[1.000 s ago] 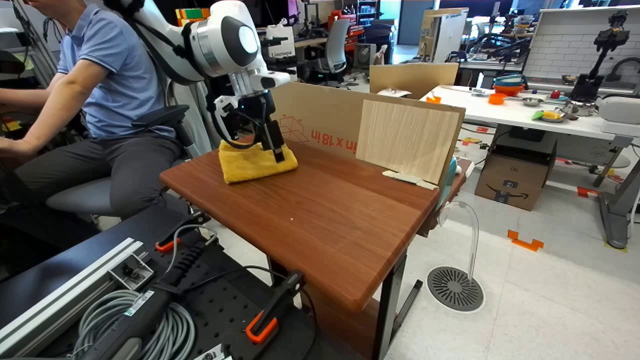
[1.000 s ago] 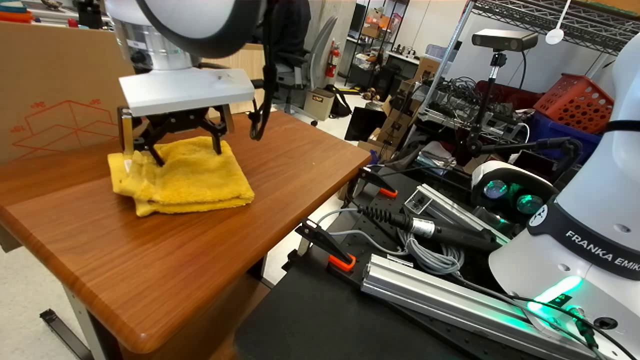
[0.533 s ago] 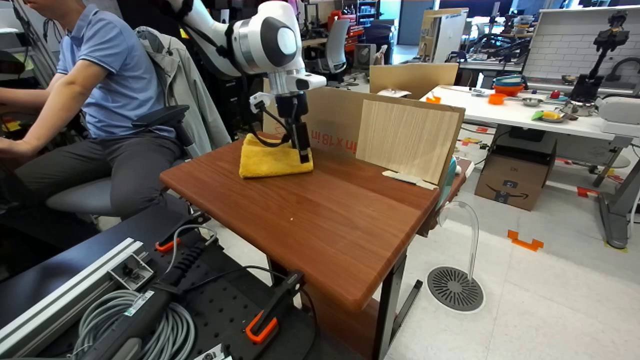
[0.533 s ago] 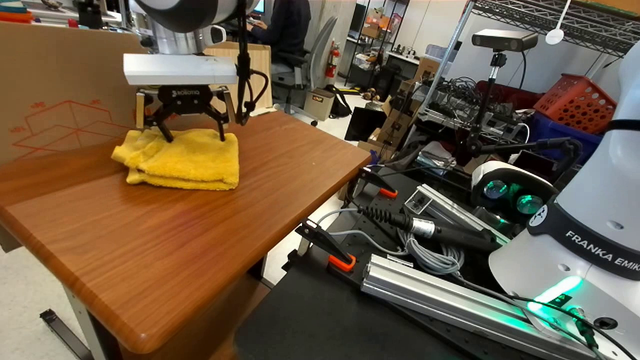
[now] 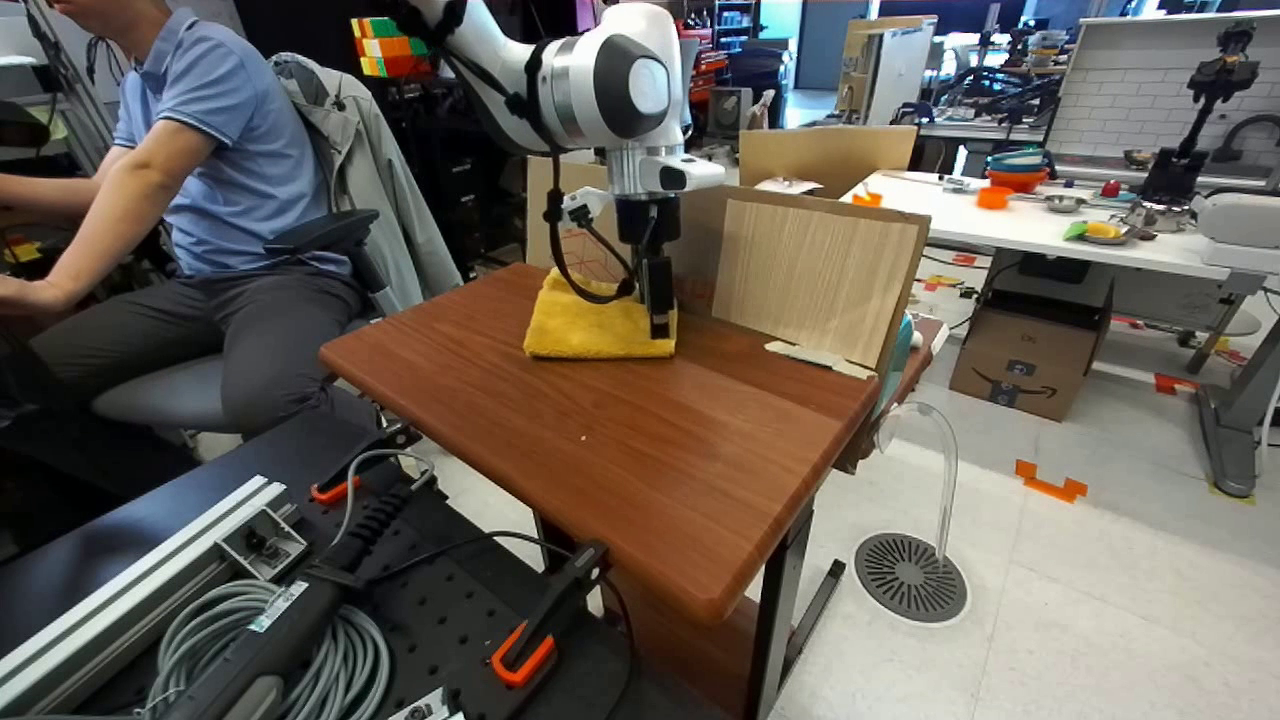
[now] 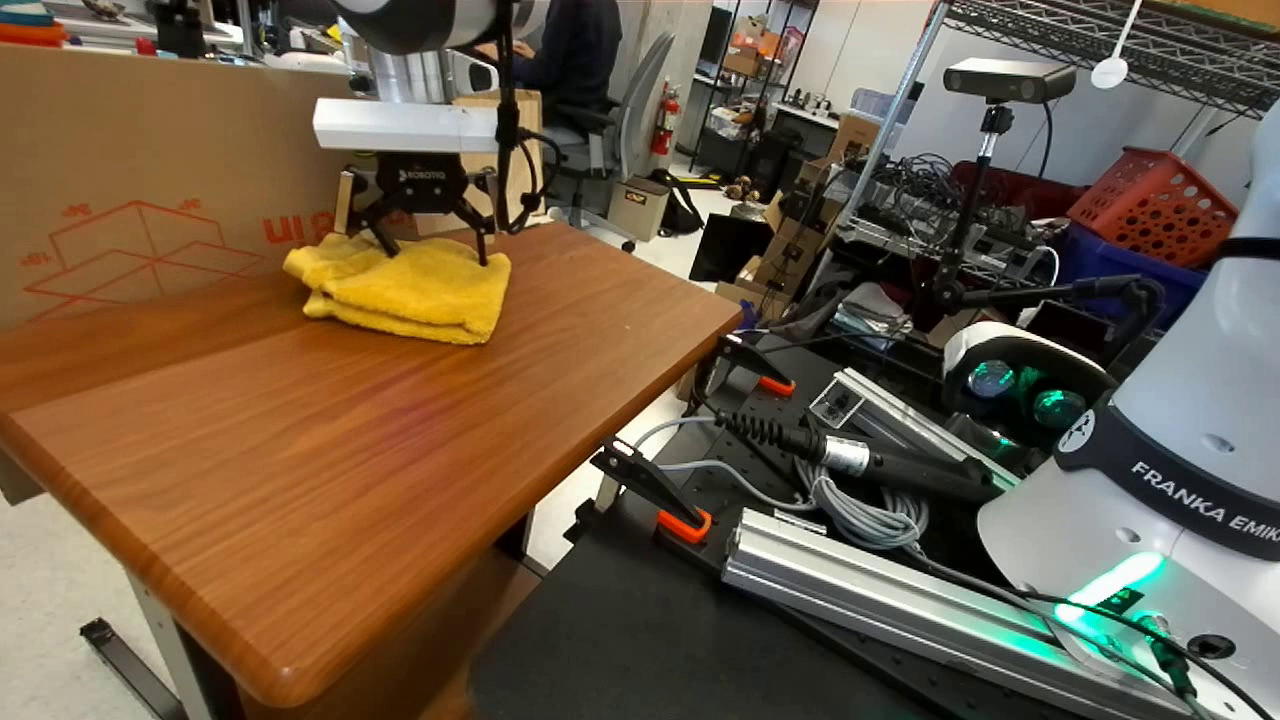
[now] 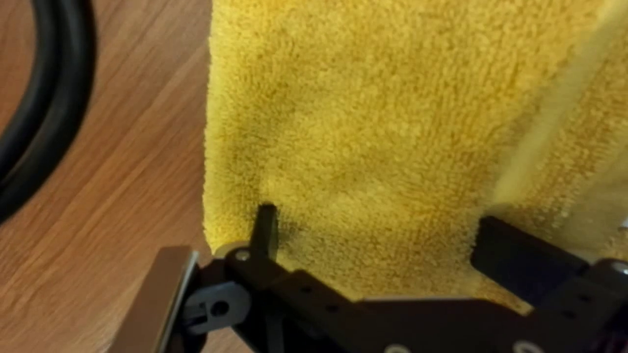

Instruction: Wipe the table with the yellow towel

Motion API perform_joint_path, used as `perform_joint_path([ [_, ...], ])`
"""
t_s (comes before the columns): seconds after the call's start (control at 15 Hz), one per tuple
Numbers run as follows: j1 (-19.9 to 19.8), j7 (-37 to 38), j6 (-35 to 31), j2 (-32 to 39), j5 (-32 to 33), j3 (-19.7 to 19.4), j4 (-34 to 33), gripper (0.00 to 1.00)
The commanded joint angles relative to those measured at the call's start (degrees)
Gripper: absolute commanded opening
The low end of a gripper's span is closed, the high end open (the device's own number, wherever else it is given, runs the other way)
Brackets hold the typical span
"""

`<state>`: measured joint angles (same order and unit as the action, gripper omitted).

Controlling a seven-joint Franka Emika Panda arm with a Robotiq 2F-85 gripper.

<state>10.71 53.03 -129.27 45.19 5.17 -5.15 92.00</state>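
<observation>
The table (image 5: 640, 450) has a reddish-brown wood-grain top and also shows in an exterior view (image 6: 350, 470) and in the wrist view (image 7: 127, 162). The folded yellow towel (image 5: 585, 330) lies flat near its back edge, by the cardboard. The towel also shows in an exterior view (image 6: 410, 298) and fills most of the wrist view (image 7: 373, 113). My gripper (image 6: 438, 256) points down with its two fingers spread wide apart. In the wrist view my gripper's (image 7: 375, 214) fingertips press on the top of the towel, with flat cloth between them. The towel's underside is hidden.
A cardboard sheet (image 6: 130, 160) stands along the table's back edge, and a light wood panel (image 5: 815, 275) stands at its far end. A black cable (image 5: 590, 290) loops beside the gripper. A clamp (image 5: 550, 620) sits at the near edge. A person (image 5: 220, 170) sits beside the table.
My gripper and the towel under it have moved together along the table toward the light wood panel, and somewhat toward the back cardboard. The fingers have stayed spread.
</observation>
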Motion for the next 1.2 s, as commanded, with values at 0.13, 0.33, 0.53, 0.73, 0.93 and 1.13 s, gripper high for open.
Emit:
perform_joint_path([
  [0.13, -4.71, -4.96, 0.8, -0.9, -2.03, -0.62, 3.1, 1.0],
  [0.33, -6.6, -7.26, 0.41, -1.5, -1.66, -1.64, 5.18, 1.0],
  [0.53, -8.29, -9.75, 0.6, -2.67, -1.64, -2.66, 6.99, 1.0],
  [0.73, -9.96, -12.05, 1.49, -4.4, -1.69, -3.91, 9.32, 1.0],
  [0.93, -10.9, -13.81, 2.0, -5.86, -1.34, -5.21, 11.67, 1.0],
  [1.13, -10.29, -13.47, 0.62, -4.5, -0.88, -6.07, 10.27, 1.0],
])
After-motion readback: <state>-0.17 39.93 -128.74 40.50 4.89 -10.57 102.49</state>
